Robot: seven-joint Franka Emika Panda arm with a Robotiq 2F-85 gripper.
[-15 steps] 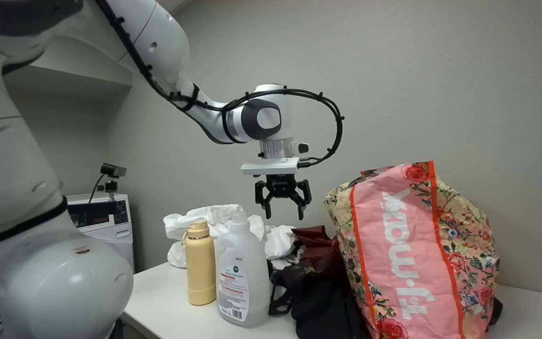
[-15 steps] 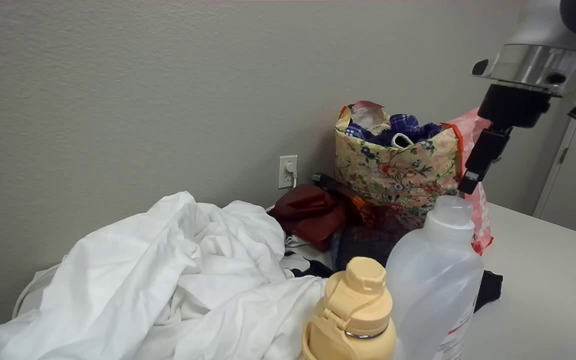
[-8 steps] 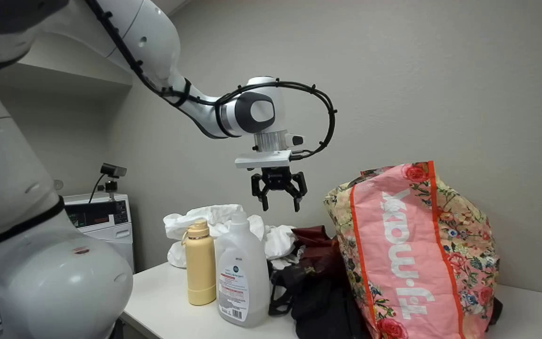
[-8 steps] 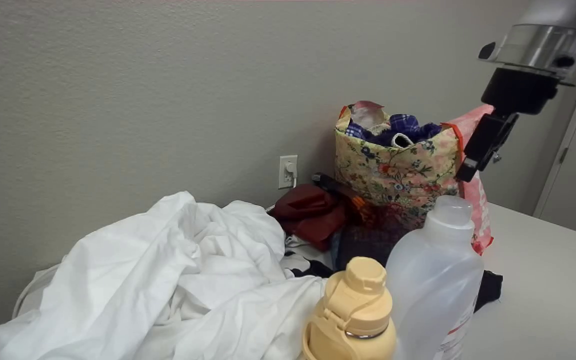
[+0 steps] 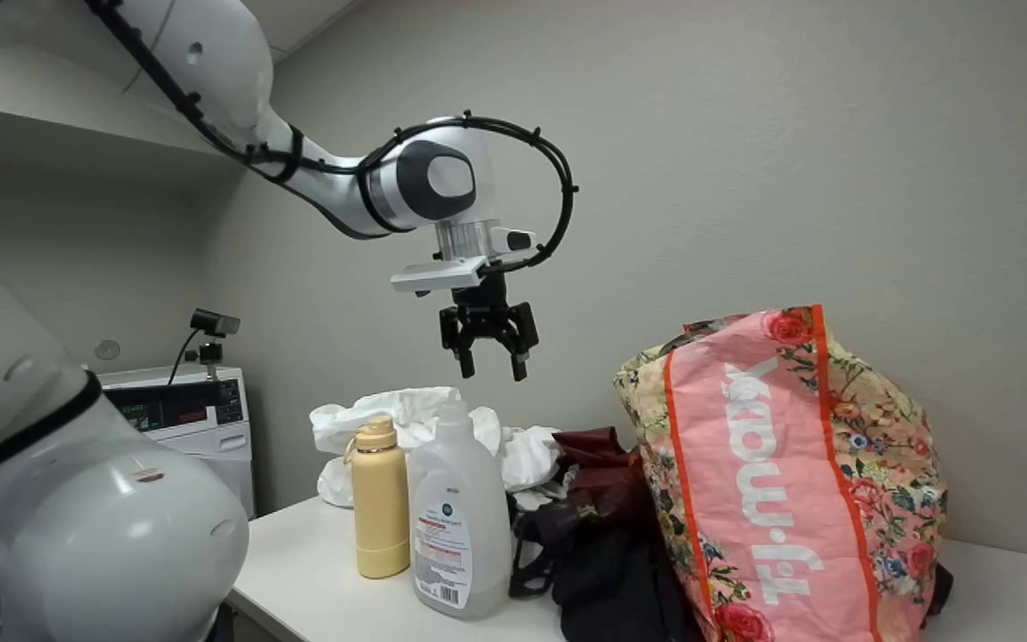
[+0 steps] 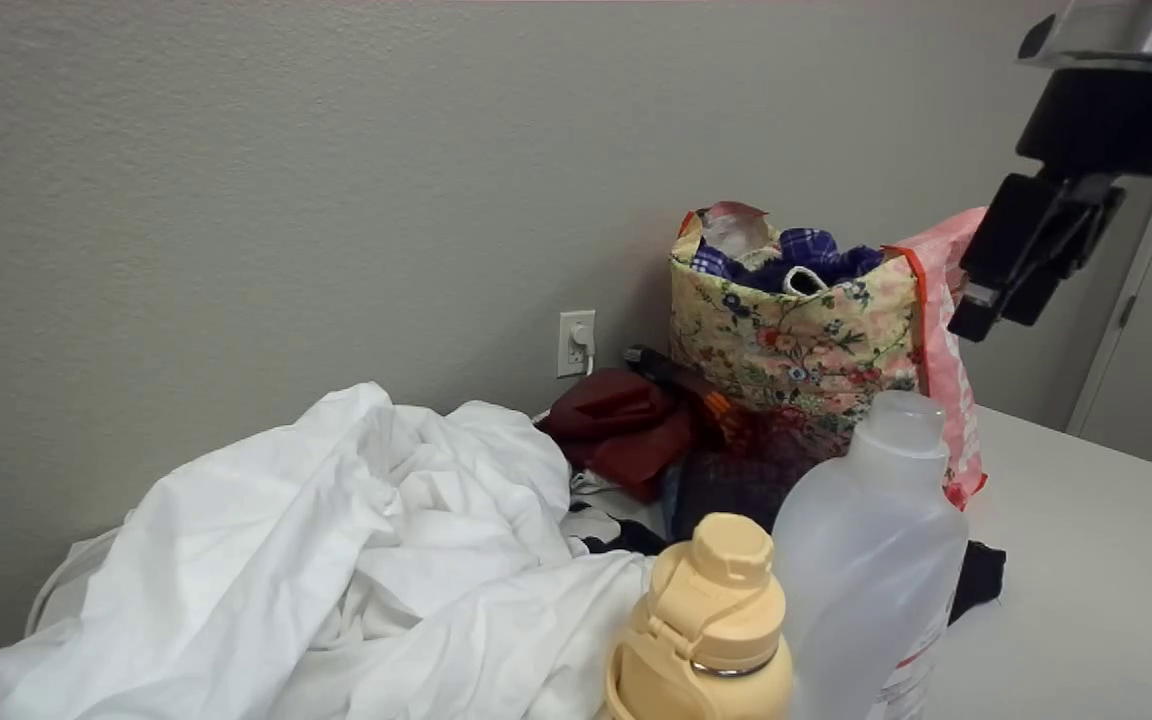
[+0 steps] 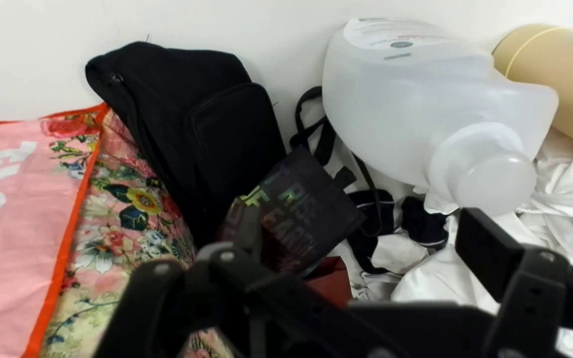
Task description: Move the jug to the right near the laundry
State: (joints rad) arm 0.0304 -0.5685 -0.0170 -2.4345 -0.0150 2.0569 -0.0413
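Note:
The jug [image 5: 458,526], white translucent plastic with a printed label, stands upright on the table in both exterior views, its capped top [image 6: 901,425] seen close up. In the wrist view the jug [image 7: 406,109] lies toward the upper right. The laundry is a pink floral bag [image 5: 763,481] stuffed with clothes [image 6: 816,255], right of the jug; dark garments [image 5: 612,571] lie between them. My gripper [image 5: 493,371] hangs in the air above the jug's height, open and holding nothing. Its fingers [image 7: 488,248] stand wide apart over the clothes in the wrist view.
A tan-yellow bottle [image 5: 380,508] stands close beside the jug, on the side away from the bag. White cloth [image 6: 366,540] is heaped behind both. A dark red piece [image 6: 616,430] lies near the bag, by a wall outlet [image 6: 576,343]. The table [image 6: 1106,580] continues past the bag.
My gripper has risen and shifted left in an exterior view, up and rightward in the opposite-facing picture, turning a little. It stays open. Jug, bottle and bag have not moved.

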